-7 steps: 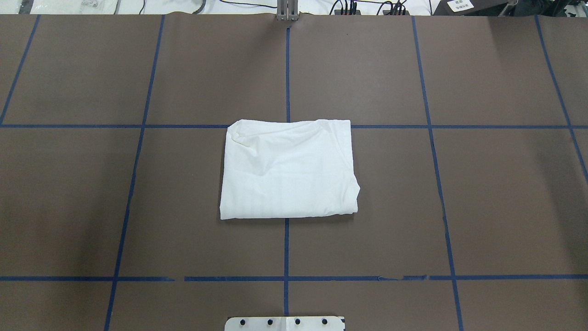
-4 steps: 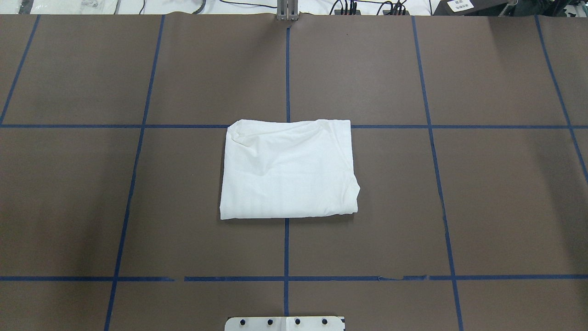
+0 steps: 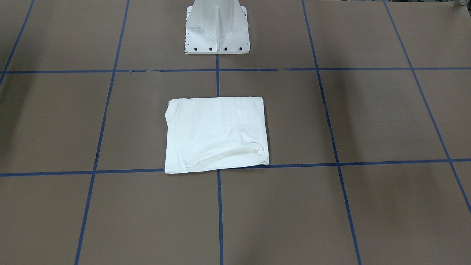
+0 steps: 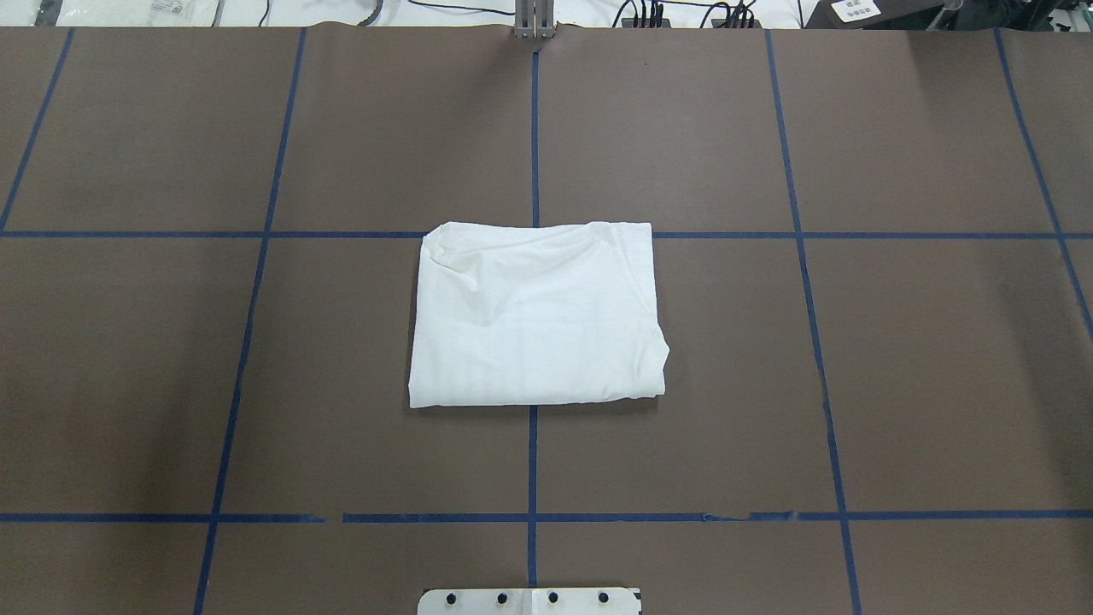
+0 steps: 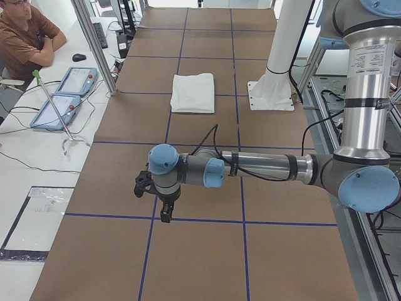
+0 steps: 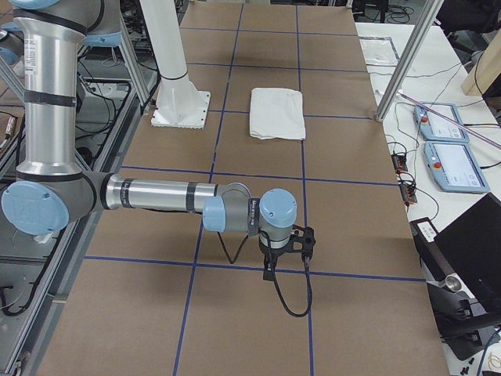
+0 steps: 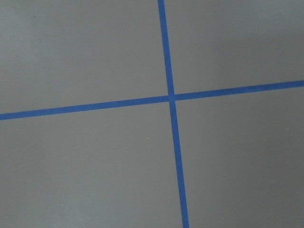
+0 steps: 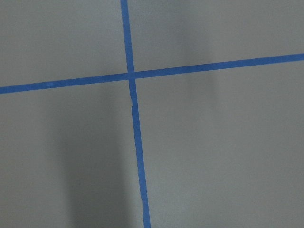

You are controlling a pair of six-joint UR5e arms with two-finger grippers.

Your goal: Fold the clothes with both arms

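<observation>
The white T-shirt (image 4: 536,316) lies folded into a flat rectangle at the middle of the brown table, across the centre tape line. It also shows in the front-facing view (image 3: 216,132) and both side views (image 5: 193,92) (image 6: 277,112). No text, collar or label shows. My left gripper (image 5: 164,212) hangs low over bare table far from the shirt, at the table's left end. My right gripper (image 6: 270,270) hangs likewise at the right end. Both show only in the side views, so I cannot tell whether they are open or shut. Both wrist views show only table and blue tape.
The white pedestal base (image 3: 217,25) stands on the table's near edge behind the shirt. Blue tape lines (image 4: 533,461) grid the table. An operator (image 5: 25,37) sits by teach pendants (image 5: 62,94) beyond the far edge. Aluminium posts (image 5: 94,44) (image 6: 407,63) stand there.
</observation>
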